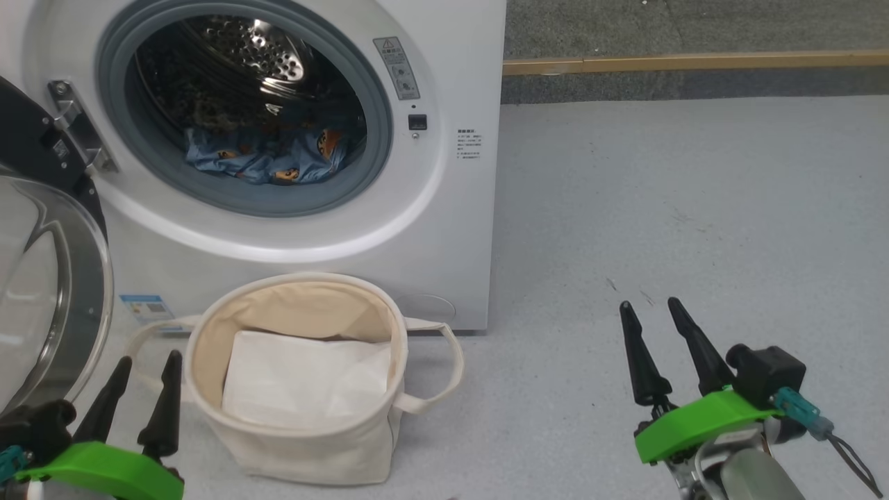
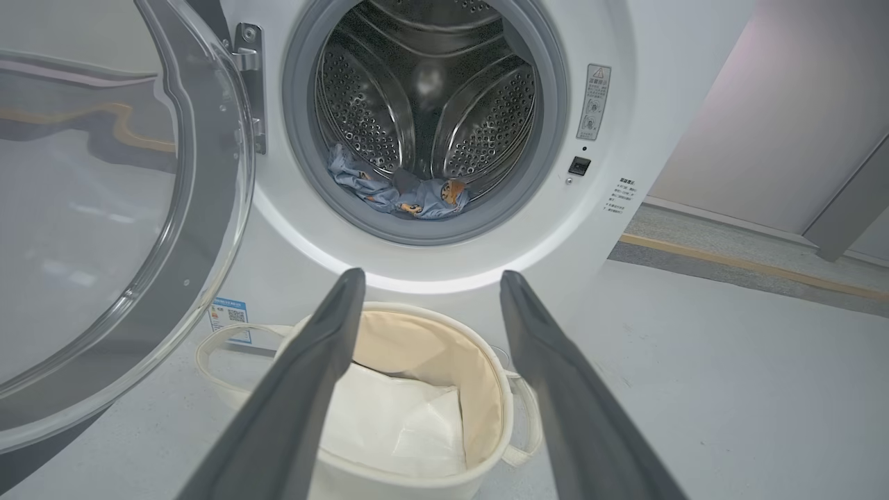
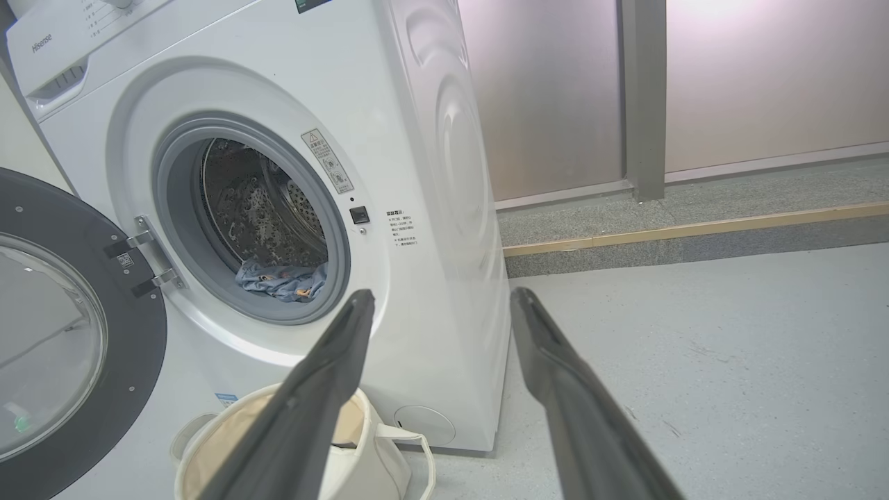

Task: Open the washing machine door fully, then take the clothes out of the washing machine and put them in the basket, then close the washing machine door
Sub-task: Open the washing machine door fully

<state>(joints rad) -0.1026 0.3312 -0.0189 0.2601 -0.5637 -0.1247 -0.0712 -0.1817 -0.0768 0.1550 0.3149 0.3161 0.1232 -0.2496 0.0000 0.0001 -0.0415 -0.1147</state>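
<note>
The large round door with glossy black rim and clear glass bowl (image 3: 142,347) stands swung wide at 9 o'clock of the white box-shaped washing machine (image 1: 444,208), so I judge the opening done. My left jaws and right jaws are spread and hold nothing. The light blue garment with orange-brown figures (image 1: 278,158) lies at 6 o'clock in the drum, and the round cream canvas basket (image 1: 312,458) is on the floor just below. I should enter low over the grey rubber ring (image 1: 378,132), pinch a thick fold and lift it clear.

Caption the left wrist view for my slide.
Open left tool faces light blue printed garment in white front-loading washer, round cream canvas basket below.
</note>
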